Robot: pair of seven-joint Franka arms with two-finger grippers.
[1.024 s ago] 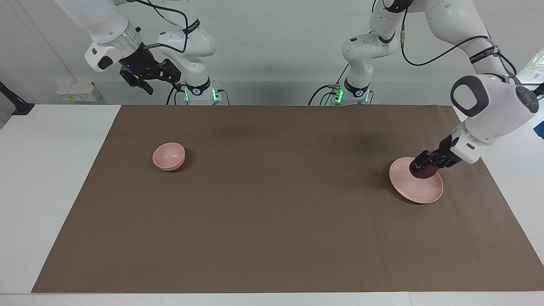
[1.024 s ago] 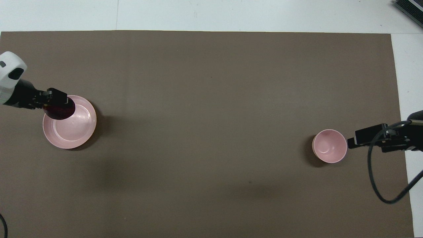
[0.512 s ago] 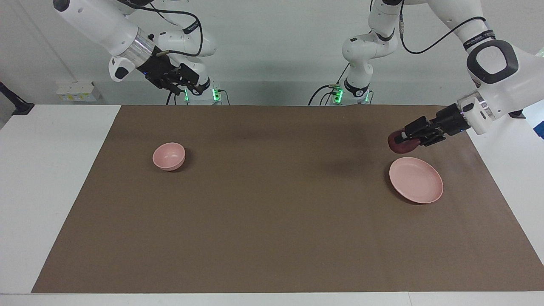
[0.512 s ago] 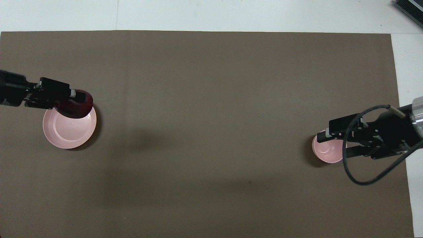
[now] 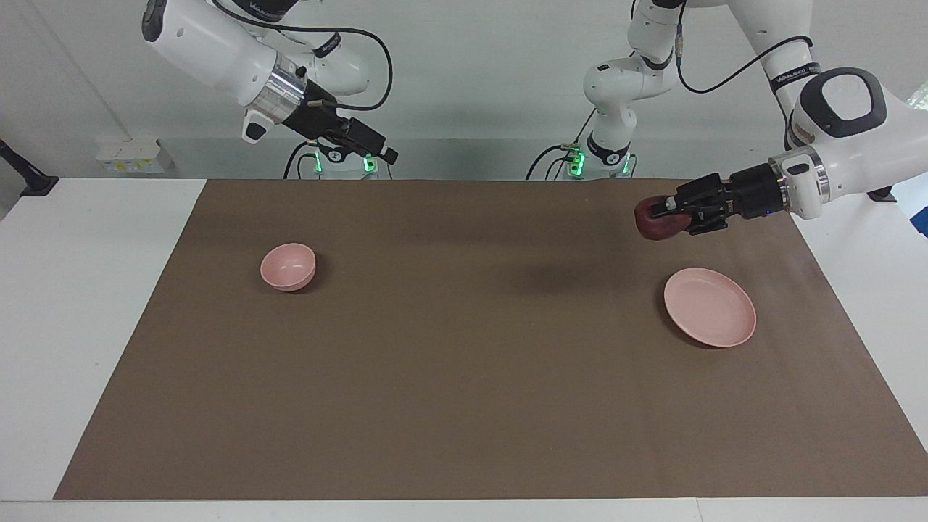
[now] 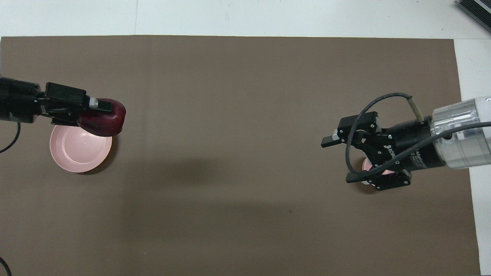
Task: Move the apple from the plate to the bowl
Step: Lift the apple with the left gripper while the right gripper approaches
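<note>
My left gripper (image 5: 661,215) is shut on the small dark red apple (image 5: 655,225) and holds it in the air over the brown mat, just off the plate's rim toward the table's middle. In the overhead view this gripper (image 6: 100,111) and the apple (image 6: 105,122) overlap the plate's edge. The flat pale pink plate (image 5: 710,317) (image 6: 76,151) lies bare at the left arm's end. The small deep pink bowl (image 5: 288,266) stands at the right arm's end. My right gripper (image 5: 386,153) (image 6: 339,159) is open, raised high, and covers most of the bowl (image 6: 366,165) from above.
A brown mat (image 5: 464,362) covers most of the white table (image 5: 87,290). A cable loop (image 6: 368,115) hangs from the right wrist. A dark object (image 6: 475,9) sits at the table's corner farthest from the robots, at the right arm's end.
My left gripper lifted the apple off the plate and carried it up and toward the table's middle. My right arm swung in over the bowl, staying high.
</note>
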